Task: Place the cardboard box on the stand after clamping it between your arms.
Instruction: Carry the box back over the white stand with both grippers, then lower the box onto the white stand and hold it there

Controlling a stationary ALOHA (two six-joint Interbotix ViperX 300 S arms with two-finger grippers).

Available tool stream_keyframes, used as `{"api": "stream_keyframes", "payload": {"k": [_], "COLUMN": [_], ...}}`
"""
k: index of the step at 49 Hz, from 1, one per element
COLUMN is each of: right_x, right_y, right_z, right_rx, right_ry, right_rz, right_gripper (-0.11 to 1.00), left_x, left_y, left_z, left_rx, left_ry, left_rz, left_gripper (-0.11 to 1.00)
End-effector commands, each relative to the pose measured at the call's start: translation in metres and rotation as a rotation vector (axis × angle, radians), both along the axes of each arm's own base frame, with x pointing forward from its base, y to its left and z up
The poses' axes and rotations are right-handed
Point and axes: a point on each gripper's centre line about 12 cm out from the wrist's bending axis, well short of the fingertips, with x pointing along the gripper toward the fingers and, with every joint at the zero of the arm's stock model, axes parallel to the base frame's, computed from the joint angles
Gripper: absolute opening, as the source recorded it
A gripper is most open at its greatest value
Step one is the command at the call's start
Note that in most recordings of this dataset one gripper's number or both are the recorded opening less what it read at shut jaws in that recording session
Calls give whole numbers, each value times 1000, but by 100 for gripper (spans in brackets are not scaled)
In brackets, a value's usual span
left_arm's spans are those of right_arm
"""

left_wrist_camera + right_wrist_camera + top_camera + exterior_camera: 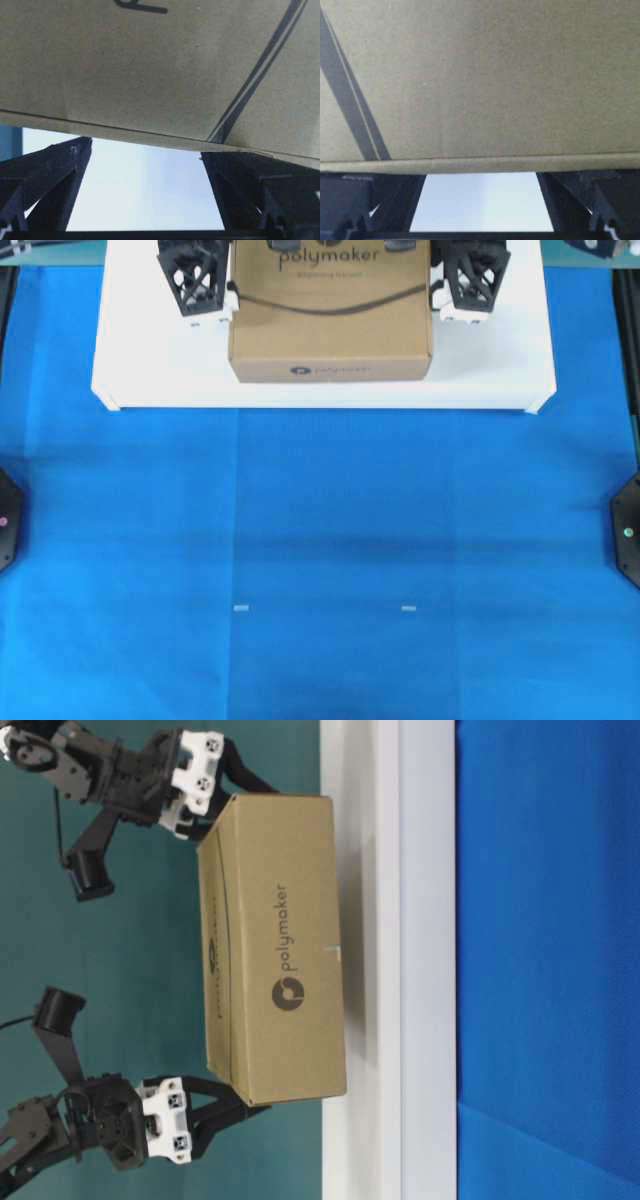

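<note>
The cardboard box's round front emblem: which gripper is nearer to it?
Left. The left gripper flanks the cardboard box on the side of the round emblem; the right gripper flanks the opposite side.

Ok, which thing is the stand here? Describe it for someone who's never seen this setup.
At the far edge of the blue table cover lies a low white rectangular platform. It is just below the lifted brown cardboard box printed "polymaker", and is the only white slab, far wider than that box.
</note>
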Motion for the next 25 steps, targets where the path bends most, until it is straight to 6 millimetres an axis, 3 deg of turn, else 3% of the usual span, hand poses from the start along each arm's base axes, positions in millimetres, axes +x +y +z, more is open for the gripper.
{"api": "stream_keyframes", "payload": {"k": [1,16,25], "right_x": [34,36,36], "right_y": [13,8,5], "right_z": [34,24,11], "right_rx": [-14,-7,-10], "right_ry": [-154,-136,-107], "right_rz": [25,29,61], "right_gripper": [99,99,99], "left_x": [28,27,23], "left_y": [0,0,3], "left_z": [50,49,34], "left_rx": [105,106,95], "left_ry": [-208,-202,-183], "left_rz": [-26,-31,-20], "left_gripper": [86,86,86]}}
